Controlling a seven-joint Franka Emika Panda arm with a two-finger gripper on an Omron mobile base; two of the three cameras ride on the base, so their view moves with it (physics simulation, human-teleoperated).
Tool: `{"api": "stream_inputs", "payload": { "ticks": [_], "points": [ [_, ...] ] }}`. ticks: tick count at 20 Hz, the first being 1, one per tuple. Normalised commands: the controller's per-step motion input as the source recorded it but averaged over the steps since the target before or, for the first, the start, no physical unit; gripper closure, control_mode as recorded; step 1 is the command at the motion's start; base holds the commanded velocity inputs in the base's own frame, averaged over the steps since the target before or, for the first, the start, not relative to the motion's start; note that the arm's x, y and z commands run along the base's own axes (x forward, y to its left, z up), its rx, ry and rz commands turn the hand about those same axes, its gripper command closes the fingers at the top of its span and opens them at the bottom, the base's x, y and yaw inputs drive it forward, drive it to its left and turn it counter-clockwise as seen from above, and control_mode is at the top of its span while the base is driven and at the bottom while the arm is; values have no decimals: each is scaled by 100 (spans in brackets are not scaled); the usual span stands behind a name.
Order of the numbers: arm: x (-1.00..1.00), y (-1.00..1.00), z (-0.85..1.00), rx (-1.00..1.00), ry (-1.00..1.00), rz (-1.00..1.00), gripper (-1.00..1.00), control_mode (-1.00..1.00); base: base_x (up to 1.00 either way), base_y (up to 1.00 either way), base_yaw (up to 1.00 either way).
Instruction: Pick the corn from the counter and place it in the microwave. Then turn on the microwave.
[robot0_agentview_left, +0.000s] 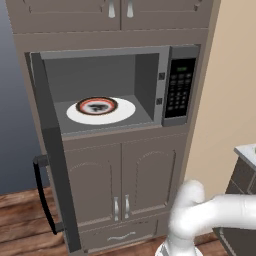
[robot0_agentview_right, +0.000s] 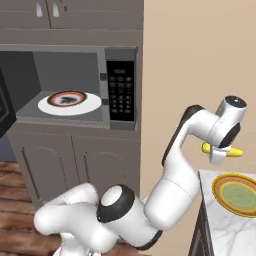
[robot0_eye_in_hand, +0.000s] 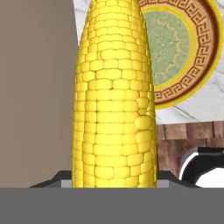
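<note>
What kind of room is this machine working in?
A kitchen, rendered rather than real. A built-in microwave stands open among brown cabinet doors, and a marble-look counter carries a patterned plate. The gripper holds a corn cob.

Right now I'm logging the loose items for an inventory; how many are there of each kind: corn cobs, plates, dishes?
Corn cobs: 1, the corn, held in the gripper.
Plates: 2, the white plate in the microwave and the patterned plate on the counter.
Dishes: 1, the dark-rimmed dish on the white plate.
Total: 4
</note>
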Motion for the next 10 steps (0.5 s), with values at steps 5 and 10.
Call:
{"api": "stream_inputs", "payload": {
  "ticks": [5,10],
  "points": [
    [-32,61,13,-17,-12,0,100,-100,0,0,0],
    [-29,52,35,-15,-5,0,100,-100,0,0,0]
  ]
}}
